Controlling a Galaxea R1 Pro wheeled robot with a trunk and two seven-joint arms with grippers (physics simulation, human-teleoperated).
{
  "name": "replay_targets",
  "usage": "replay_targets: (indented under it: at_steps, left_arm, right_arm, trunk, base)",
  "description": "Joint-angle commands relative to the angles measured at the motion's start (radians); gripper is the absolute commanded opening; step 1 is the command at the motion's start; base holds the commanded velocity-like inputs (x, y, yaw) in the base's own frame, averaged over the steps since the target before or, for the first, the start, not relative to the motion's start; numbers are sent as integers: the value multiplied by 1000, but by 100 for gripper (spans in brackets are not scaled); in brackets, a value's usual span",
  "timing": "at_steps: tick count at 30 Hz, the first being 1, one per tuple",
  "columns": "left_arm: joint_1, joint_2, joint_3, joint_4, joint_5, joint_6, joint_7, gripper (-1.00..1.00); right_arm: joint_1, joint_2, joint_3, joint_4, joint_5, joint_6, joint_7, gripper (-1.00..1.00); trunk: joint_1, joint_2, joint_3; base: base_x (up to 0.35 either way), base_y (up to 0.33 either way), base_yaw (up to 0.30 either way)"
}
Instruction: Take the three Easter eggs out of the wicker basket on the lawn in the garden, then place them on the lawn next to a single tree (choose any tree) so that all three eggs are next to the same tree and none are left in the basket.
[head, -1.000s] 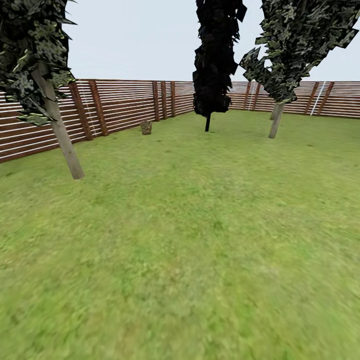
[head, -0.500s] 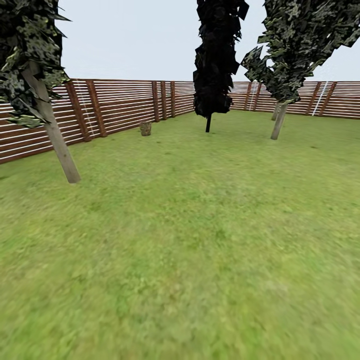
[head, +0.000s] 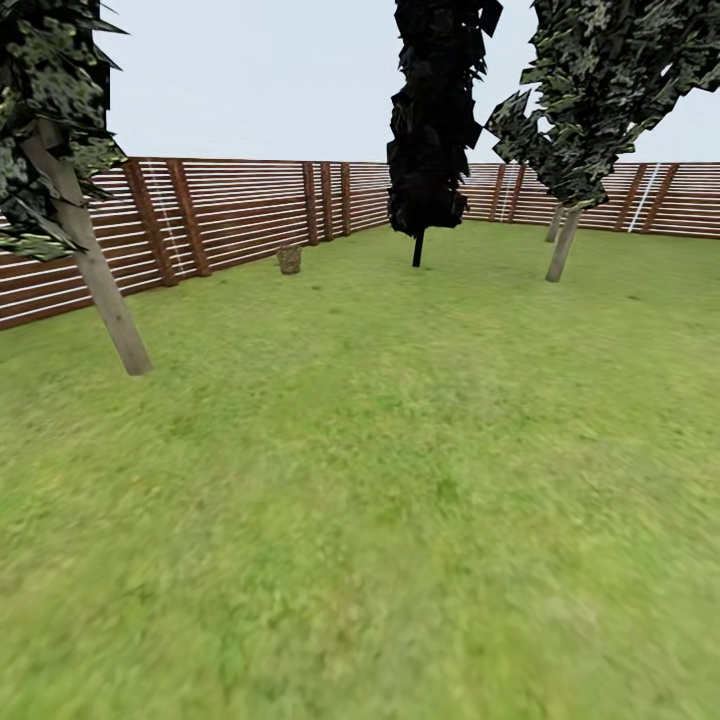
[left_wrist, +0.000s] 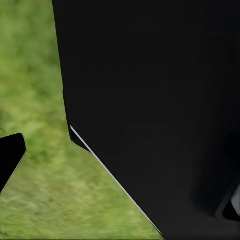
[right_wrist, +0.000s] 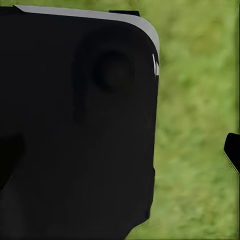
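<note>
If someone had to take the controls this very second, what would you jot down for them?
End effectors: I cannot tell from the wrist views whether either is open or shut; dark robot bodywork blocks them, with grass behind.
Things: the wicker basket stands far off on the lawn, close to the wooden fence. It is too small here to tell whether the eggs are inside.
Trees: a pale-trunked tree near left, another far right, a dark cypress-shaped tree between them.
Done: nothing visible yet.
Left: drive to the basket, take out the three eggs, lay all beside one pale-trunked tree.

Wicker basket (head: 290, 259) far off on lawn (head: 400, 480) near fence (head: 230, 210); pale-trunked tree (head: 85, 250) left.
</note>
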Motion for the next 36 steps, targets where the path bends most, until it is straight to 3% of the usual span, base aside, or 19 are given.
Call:
replay_targets:
  at_steps: [1,36]
  left_arm:
    - [1,0,0,-2,1,0,-1,100]
    - [1,0,0,-2,1,1,-1,100]
  right_arm:
    - [0,0,1,1,0,-3,0,100]
    - [-1,0,0,1,1,-8,0,100]
  trunk:
    - [1,0,-1]
    - [1,0,-1]
  base:
    - [341,0,0]
    - [341,0,0]
